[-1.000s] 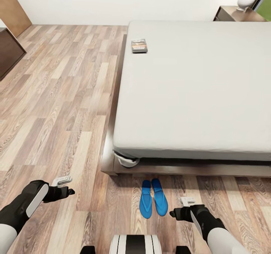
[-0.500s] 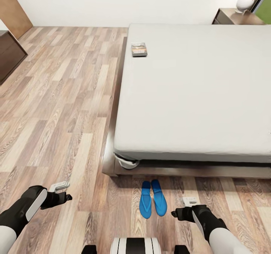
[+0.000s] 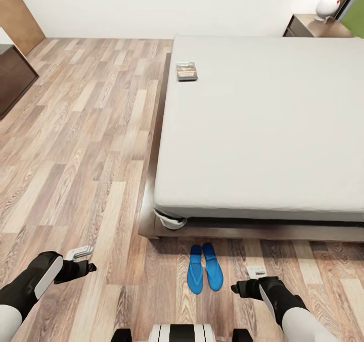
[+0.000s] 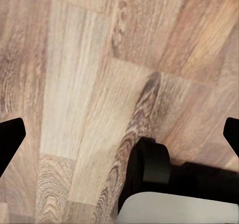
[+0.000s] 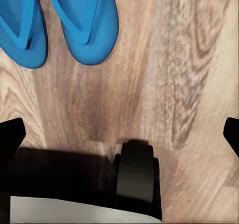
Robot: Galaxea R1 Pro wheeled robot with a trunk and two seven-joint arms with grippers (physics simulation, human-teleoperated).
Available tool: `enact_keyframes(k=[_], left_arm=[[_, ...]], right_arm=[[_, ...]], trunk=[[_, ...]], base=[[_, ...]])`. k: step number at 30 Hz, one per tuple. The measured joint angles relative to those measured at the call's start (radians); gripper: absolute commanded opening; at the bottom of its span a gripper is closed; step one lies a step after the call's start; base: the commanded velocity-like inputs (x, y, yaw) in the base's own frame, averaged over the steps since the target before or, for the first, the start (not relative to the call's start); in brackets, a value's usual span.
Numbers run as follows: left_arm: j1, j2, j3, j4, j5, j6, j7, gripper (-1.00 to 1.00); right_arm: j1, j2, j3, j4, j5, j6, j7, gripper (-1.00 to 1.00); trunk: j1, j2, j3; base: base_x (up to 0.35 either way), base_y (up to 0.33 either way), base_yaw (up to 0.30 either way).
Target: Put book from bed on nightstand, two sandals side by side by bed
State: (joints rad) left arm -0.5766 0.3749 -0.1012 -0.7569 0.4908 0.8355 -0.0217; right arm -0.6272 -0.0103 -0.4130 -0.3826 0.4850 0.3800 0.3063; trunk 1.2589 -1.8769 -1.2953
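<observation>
Black fingertips of the left gripper [image 4: 119, 134] stand wide apart at the two edges of the left wrist view, with nothing but plank floor [image 4: 74, 84] between them; the right gripper [image 5: 119, 134] is spread just as wide and equally empty, hanging over bare boards just beside the two blue sandals [image 5: 55, 20]. In the head view both arms are held low on either side of the robot's base, the left gripper [image 3: 83, 260] well apart from the bed, the right gripper [image 3: 247, 281] near the sandals [image 3: 204, 272].

The sandals lie close side by side on the floor, toes away from the dark wooden bed frame [image 3: 242, 229] at its foot, so that half of the task looks done.

The book [image 3: 186, 71] lies flat on the grey-white mattress [image 3: 263, 129], close to its left edge and toward the far side. The nightstand [image 3: 317, 27], with its lamp [image 3: 328, 0], sits in the far right corner.

Compared with a second ago, the whole scene has slid slightly down the picture and everything looks a little farther off, while the left arm has dropped lower; this reads as the base backing away from the sandals, probably to travel up the left side of the bed toward the book.
</observation>
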Motion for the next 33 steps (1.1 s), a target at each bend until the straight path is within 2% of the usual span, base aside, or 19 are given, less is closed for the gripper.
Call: enact_keyframes(k=[11, 17, 22, 28, 33], left_arm=[[0.000, -0.006, -0.001, 0.001, -0.001, -0.004, 0.001, 1.00], [0.000, -0.021, -0.001, 0.001, -0.016, -0.014, 0.001, 1.00], [0.001, -0.028, -0.002, 0.001, -0.033, -0.020, 0.001, 1.00], [0.005, -0.035, -0.002, 0.001, -0.042, -0.023, 0.001, 1.00], [0.007, -0.051, -0.002, 0.001, -0.044, -0.025, 0.001, 1.00]], right_arm=[[0.031, -0.008, 0.000, 0.000, 0.000, -0.001, 0.001, 1.00], [0.059, -0.009, 0.001, 0.000, 0.004, -0.004, 0.003, 1.00], [0.078, -0.009, 0.001, 0.000, 0.004, -0.009, 0.005, 1.00], [0.086, -0.010, 0.001, 0.000, 0.002, -0.040, 0.005, 1.00], [0.089, -0.009, 0.001, 0.000, 0.001, -0.058, 0.005, 1.00]], trunk=[[-0.042, 0.077, 0.034], [-0.065, 0.119, 0.053], [-0.065, 0.119, 0.053], [-0.088, 0.161, 0.072], [-0.107, 0.196, 0.088]], base=[[0.000, 0.000, 0.000], [0.000, 0.000, 0.000], [0.000, 0.000, 0.000], [0.000, 0.000, 0.000], [0.000, 0.000, 0.000]])
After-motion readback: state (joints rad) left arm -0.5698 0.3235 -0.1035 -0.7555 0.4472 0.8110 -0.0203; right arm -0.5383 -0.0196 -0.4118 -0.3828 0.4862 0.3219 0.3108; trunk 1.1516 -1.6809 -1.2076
